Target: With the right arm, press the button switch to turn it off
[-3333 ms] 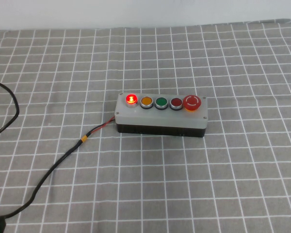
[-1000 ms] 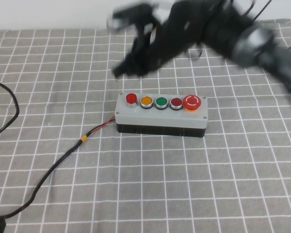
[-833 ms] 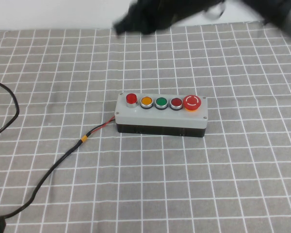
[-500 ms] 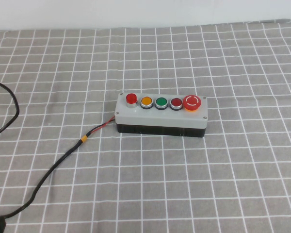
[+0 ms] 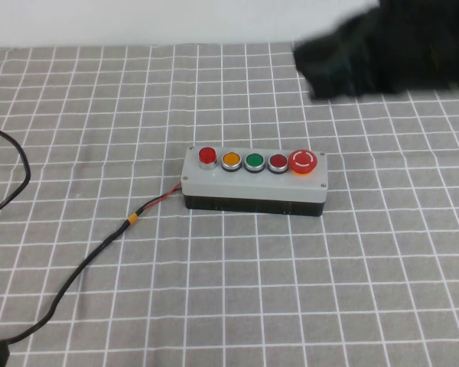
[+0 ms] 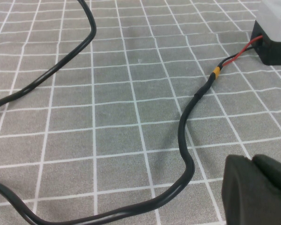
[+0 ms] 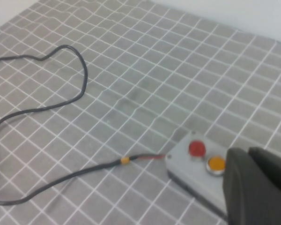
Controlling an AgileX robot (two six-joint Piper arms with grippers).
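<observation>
The button switch (image 5: 254,180) lies mid-table: light grey top, black base, a row of five buttons. Its leftmost red button (image 5: 207,156) is unlit. A red-black wire (image 5: 157,202) leaves its left end. My right arm (image 5: 390,50) is a blurred black shape at the far right, above the cloth and well apart from the box. In the right wrist view my right gripper (image 7: 247,152) is shut and empty, with the box's red button (image 7: 196,148) and orange button (image 7: 216,163) beside it. My left gripper (image 6: 251,160) is shut and empty, low over the cloth near the cable.
A grey cloth with a white grid (image 5: 291,290) covers the table. A thick black cable (image 5: 76,271) runs from the wire to the near left, and another loop (image 5: 19,164) lies at the left edge. The cable also shows in the left wrist view (image 6: 189,126).
The red button's light, lit 3.3 s ago, is out. The right arm lifted from above the box, left the view, and now shows blurred at the far right.
</observation>
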